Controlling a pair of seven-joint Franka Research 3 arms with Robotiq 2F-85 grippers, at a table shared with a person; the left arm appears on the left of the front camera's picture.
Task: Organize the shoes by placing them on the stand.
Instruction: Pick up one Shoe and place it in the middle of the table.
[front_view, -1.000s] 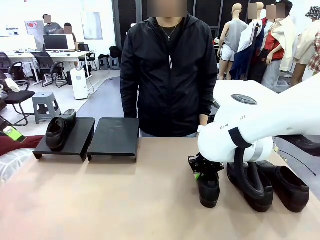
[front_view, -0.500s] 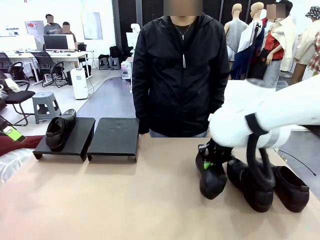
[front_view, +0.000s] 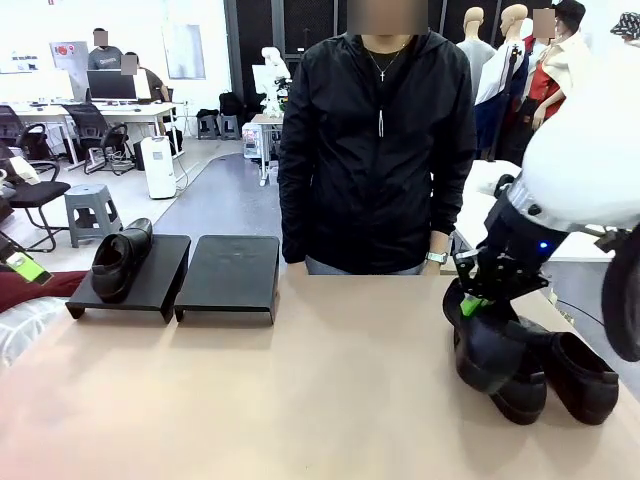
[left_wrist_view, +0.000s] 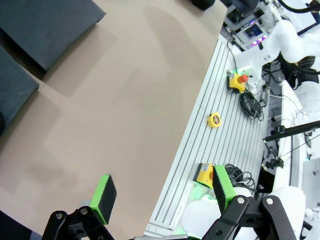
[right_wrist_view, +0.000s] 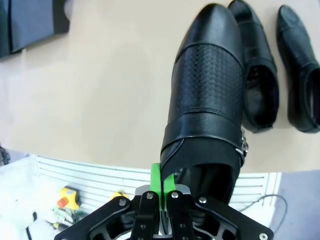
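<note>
Pinching one shoe (right_wrist_view: 210, 85) by its side rim, the right hand (front_view: 478, 300) has its green pads pressed onto the leather. That shoe hangs tilted, heel down, at the right side of the table (front_view: 300, 390). Two more shoes (front_view: 578, 375) lie on the table just beside it. A fourth shoe (front_view: 120, 258) sits on the left section of the two-section stand (front_view: 228, 275). Four shoes total. The left hand (left_wrist_view: 165, 192) is spread wide above the table edge.

White rounded right arm (front_view: 585, 160) showed a blue light (front_view: 541, 246). The left gripper (left_wrist_view: 163, 189) and right gripper (right_wrist_view: 161, 182) had black linkages, green pads (left_wrist_view: 103, 192).
</note>
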